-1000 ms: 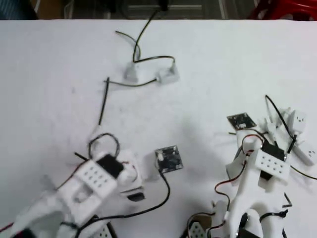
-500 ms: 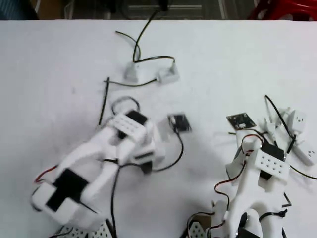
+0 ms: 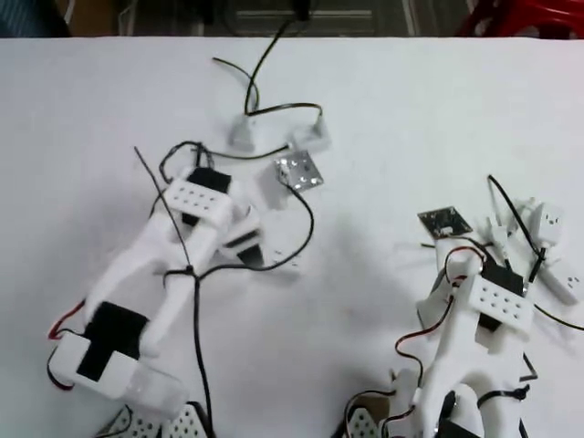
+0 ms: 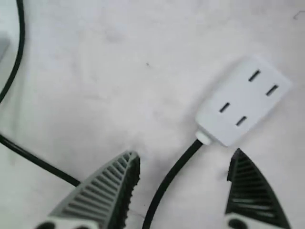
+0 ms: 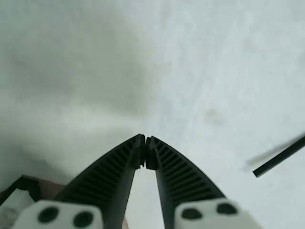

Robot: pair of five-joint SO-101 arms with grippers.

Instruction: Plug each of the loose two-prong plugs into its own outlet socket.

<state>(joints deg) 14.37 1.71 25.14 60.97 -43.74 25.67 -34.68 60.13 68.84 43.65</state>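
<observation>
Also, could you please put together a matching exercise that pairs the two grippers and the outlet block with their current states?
Things:
1. left gripper
2. right gripper
3. outlet block

States:
A. shut, above the bare table
B. white, slots empty
C. open, a finger on either side of the black cord

Pairs: 1-C; 2-A; 3-B.

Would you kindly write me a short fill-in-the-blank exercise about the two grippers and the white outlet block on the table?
1. The left gripper is ___, with a cord running between its fingers.
2. The right gripper is ___ over the bare table.
3. The outlet block shows ___ slots on its face.
4. The cord leaving the outlet block is ___ in colour.

Missing words: open; shut; four; black.
</observation>
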